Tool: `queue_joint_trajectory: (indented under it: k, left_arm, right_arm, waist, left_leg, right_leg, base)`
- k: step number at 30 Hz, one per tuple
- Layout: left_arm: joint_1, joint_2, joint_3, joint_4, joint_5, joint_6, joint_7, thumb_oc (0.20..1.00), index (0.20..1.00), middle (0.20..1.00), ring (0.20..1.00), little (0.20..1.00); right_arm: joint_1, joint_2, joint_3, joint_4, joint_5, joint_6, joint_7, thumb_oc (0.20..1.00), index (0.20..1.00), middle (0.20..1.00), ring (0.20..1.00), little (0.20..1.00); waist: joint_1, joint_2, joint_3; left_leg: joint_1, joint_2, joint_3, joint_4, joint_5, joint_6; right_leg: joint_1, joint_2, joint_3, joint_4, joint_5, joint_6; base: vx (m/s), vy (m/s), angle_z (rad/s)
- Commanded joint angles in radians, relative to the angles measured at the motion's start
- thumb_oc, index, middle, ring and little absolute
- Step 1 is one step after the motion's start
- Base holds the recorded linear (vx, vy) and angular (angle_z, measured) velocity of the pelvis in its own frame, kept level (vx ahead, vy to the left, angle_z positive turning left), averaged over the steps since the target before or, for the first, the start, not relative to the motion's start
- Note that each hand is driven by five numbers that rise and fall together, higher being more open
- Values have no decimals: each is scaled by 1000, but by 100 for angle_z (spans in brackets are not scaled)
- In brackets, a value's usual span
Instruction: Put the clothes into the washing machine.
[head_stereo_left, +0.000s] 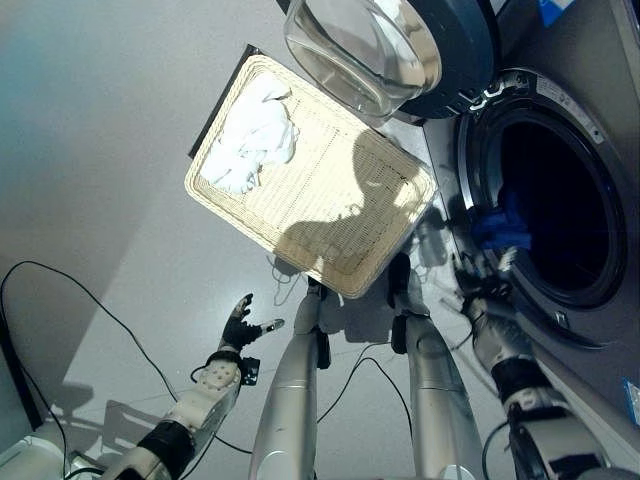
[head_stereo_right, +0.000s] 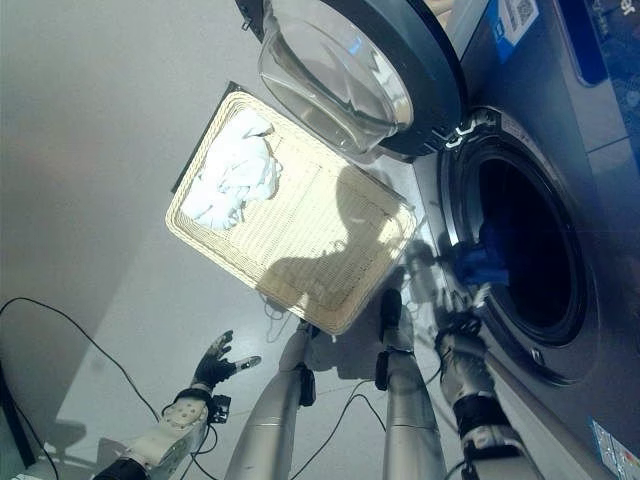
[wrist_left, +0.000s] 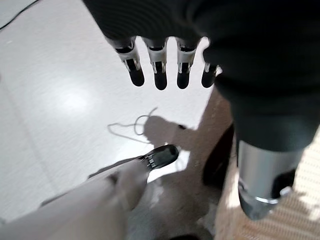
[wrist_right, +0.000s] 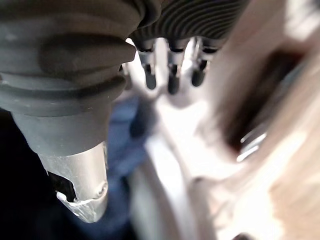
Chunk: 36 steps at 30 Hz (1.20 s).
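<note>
Two lots of clothes show here. One is a blue cloth (head_stereo_left: 503, 228) that hangs over the lower rim of the round dark opening of the grey washing machine (head_stereo_left: 590, 130), partly inside the drum. The other is a bunched white cloth (head_stereo_left: 252, 135) that lies in one far corner of the flat pale woven basket (head_stereo_left: 340, 215) on the grey floor (head_stereo_left: 110, 150), well apart from the machine.

The right hand (head_stereo_left: 482, 290) is up at the rim of the opening, just below the blue cloth. In the right wrist view its dark-tipped fingers (wrist_right: 172, 75) point out straight past the ribbed cover, with the blue cloth (wrist_right: 120, 135) just beside them. The fingers look straight and hold nothing.

The left hand (head_stereo_left: 238, 325) hangs low over the floor, near the closer edge of the basket and far from both cloths. Its fingers (wrist_left: 160, 75) are spread and straight, and its thumb (wrist_left: 160, 156) sticks out apart from them. It holds nothing.

The machine's round door with the clear glass bowl (head_stereo_left: 365, 45) stands swung wide open, over the far end of the basket.
</note>
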Motion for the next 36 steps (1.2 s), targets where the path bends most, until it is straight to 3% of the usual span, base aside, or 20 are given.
queue_joint_trajectory:
  k: [1,3,4,12,14,16,18,23,29,34,36]
  left_arm:
    - [5,32,32,21,70,-11,14,1000,1000,1000,1000,1000]
    - [2,29,33,33,73,-12,12,1000,1000,1000,1000,1000]
    - [-1,24,39,45,72,-14,11,1000,1000,1000,1000,1000]
    - [-3,13,51,53,67,-10,23,1000,1000,1000,1000,1000]
    - [25,-28,96,52,44,-51,60,1000,1000,1000,1000,1000]
    - [29,-51,128,47,47,-73,58,1000,1000,1000,1000,1000]
    - [30,-56,135,52,50,-83,56,1000,1000,1000,1000,1000]
    - [19,-66,162,67,108,-101,74,1000,1000,1000,1000,1000]
    - [-17,-56,207,71,246,-138,214,1000,1000,1000,1000,1000]
    - [-54,-36,219,26,350,-86,334,1000,1000,1000,1000,1000]
    - [-92,-19,225,4,410,-13,417,1000,1000,1000,1000,1000]
  right_arm:
    - [1,-79,-101,-48,-4,28,135,1000,1000,1000,1000,1000]
    - [-3,-80,-88,-34,-4,24,145,1000,1000,1000,1000,1000]
    - [-4,-78,-66,-21,-4,-11,165,1000,1000,1000,1000,1000]
    - [6,-74,-10,-20,-35,3,144,1000,1000,1000,1000,1000]
    - [107,30,112,-120,-294,-111,69,1000,1000,1000,1000,1000]
    - [147,44,160,-152,-435,-181,38,1000,1000,1000,1000,1000]
    - [155,43,164,-150,-475,-187,12,1000,1000,1000,1000,1000]
    - [156,13,170,-99,-692,-120,-78,1000,1000,1000,1000,1000]
    - [166,-20,218,-41,-950,-24,-129,1000,1000,1000,1000,1000]
    - [187,-41,263,-58,-1073,3,-132,1000,1000,1000,1000,1000]
    - [195,-59,300,-82,-1159,18,-128,1000,1000,1000,1000,1000]
  waist:
    - [18,-23,-4]
    - [20,-27,-4]
    - [24,-31,-4]
    - [23,-38,-4]
    - [15,-62,-4]
    - [11,-73,-4]
    - [11,-77,-4]
    - [16,-89,-4]
    - [16,-117,-4]
    - [4,-131,-4]
    - [-9,-141,-4]
  left_leg:
    - [36,-79,31,22,-80,11]
    - [44,-80,28,18,-80,12]
    - [57,-78,28,14,-80,12]
    - [80,-79,29,11,-82,13]
    - [130,-74,41,4,-85,17]
    - [160,-77,48,17,-95,23]
    - [173,-78,48,22,-100,23]
    - [241,-83,55,15,-114,27]
    - [309,-84,80,19,-134,36]
    - [319,-89,101,38,-147,43]
    - [316,-92,117,55,-158,45]
  right_leg:
    - [83,54,-12,-187,142,78]
    - [93,54,-16,-191,142,79]
    - [106,53,-21,-195,144,81]
    - [130,53,-22,-207,149,82]
    - [178,55,-11,-239,162,80]
    - [211,54,-1,-238,154,78]
    - [226,52,-1,-238,150,79]
    - [294,43,-2,-260,150,89]
    - [364,41,13,-277,144,93]
    - [377,40,29,-281,144,93]
    - [374,38,40,-280,144,94]
  base:
    - [-16,19,10]
    - [-24,44,7]
    - [-33,78,2]
    - [-10,64,2]
    - [-31,349,-4]
    - [-25,300,-10]
    - [-3,156,-2]
    - [6,150,-4]
    - [29,154,-3]
    - [27,159,-15]
    - [29,180,-12]
